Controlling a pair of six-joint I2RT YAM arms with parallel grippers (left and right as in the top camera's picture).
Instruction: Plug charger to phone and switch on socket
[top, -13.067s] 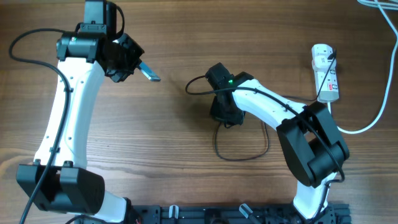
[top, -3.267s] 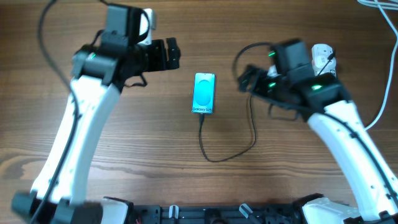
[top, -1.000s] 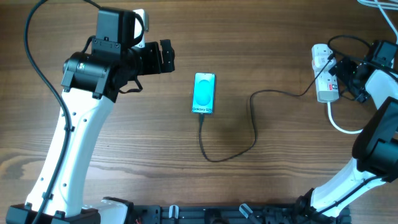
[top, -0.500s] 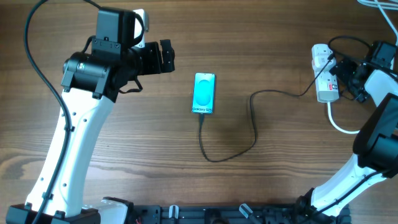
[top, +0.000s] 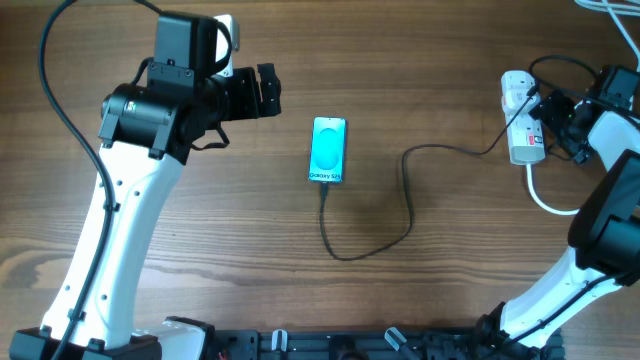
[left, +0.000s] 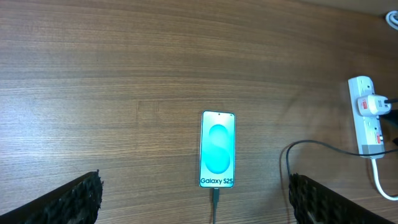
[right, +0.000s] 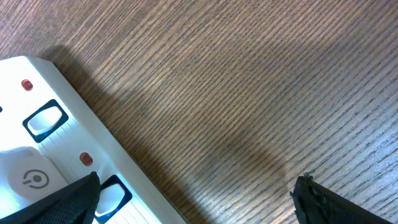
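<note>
Wood-grain tabletop (top: 250, 260), charger (top: 323, 210) seemingly seated in phone (top: 328, 148): right tool (right: 194, 186), jaws wide, should press one fingertip (right: 71, 202) squarely onto the rocker (right: 46, 118) of the socket (top: 527, 150).

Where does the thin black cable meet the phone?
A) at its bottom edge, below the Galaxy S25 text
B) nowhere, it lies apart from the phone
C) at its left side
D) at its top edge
A: in the left wrist view the charger runs straight up into the bottom edge of the phone, just under the text.

Robotics lab workbench: wood-grain table (top: 250, 270), black mounting rail (top: 330, 345).
</note>
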